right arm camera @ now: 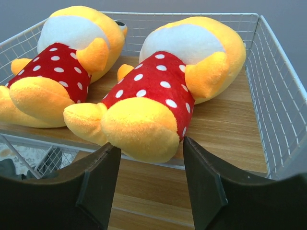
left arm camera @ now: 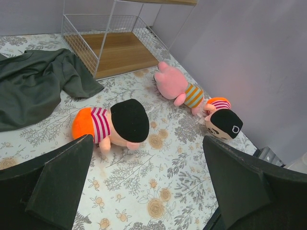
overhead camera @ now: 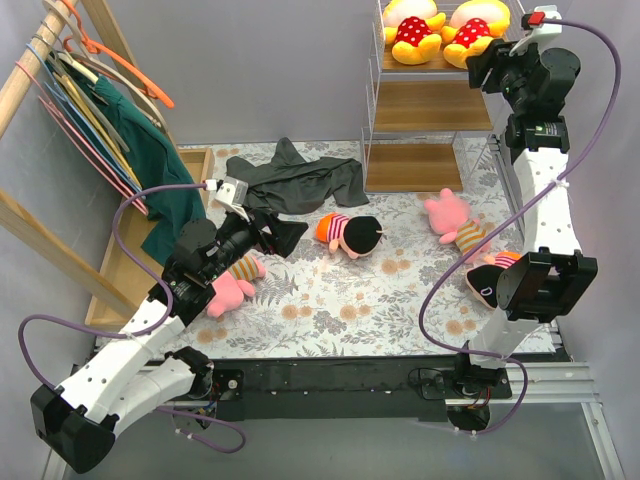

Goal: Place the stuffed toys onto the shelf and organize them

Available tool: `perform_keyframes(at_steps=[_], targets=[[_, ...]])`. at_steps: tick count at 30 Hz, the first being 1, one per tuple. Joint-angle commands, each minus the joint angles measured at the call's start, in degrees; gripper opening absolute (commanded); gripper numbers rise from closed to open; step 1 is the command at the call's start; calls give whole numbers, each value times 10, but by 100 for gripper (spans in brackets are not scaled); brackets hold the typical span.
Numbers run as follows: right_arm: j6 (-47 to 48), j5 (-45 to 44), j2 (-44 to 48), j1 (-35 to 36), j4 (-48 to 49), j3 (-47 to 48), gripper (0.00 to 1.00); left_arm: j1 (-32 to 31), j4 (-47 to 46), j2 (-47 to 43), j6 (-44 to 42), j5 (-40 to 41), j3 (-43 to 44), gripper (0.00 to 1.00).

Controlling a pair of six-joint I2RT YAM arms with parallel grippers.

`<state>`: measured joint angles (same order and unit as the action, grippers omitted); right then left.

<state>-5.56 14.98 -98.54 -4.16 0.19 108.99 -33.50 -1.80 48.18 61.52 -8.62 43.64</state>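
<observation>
Two yellow dolls in red polka-dot dresses (overhead camera: 445, 30) lie side by side on the top board of the shelf (overhead camera: 430, 105). My right gripper (overhead camera: 490, 65) is open just in front of that tier. In the right wrist view its fingers (right arm camera: 151, 187) stand apart on either side of the right yellow doll's foot (right arm camera: 144, 129), and the left yellow doll (right arm camera: 53, 81) lies beside it. My left gripper (overhead camera: 285, 235) is open and empty above the mat (left arm camera: 153, 191). A black-haired doll (overhead camera: 350, 235) (left arm camera: 120, 122) lies just beyond it. A pink doll (overhead camera: 455, 225) (left arm camera: 177, 86), a second black-haired doll (overhead camera: 490, 275) (left arm camera: 223, 120) and another pink doll (overhead camera: 230, 285) under my left arm also lie on the mat.
A dark grey garment (overhead camera: 290, 180) (left arm camera: 33, 81) lies on the mat left of the shelf's bottom tier (left arm camera: 115, 48). A slanted wooden clothes rail with hangers (overhead camera: 70, 100) stands at the left. A grey wall closes the right side.
</observation>
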Motion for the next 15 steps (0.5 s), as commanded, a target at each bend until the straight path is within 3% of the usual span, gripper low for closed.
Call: perform_keyframes(at_steps=[1, 6, 11, 14, 15], targets=[[-11, -26, 23, -4, 25, 18, 63, -1, -7, -8, -5, -10, 0, 98], [-23, -65, 57, -4, 6, -4, 74, -1, -8, -12, -4, -12, -1, 98], [-35, -104, 104, -4, 9, -68, 75, -1, -7, -13, -3, -15, -1, 98], [-49, -108, 120, -4, 3, -84, 70, -1, -7, -14, -1, -17, 0, 98], [-53, -103, 123, -4, 3, -93, 63, -1, -7, -15, -1, -17, 0, 98]])
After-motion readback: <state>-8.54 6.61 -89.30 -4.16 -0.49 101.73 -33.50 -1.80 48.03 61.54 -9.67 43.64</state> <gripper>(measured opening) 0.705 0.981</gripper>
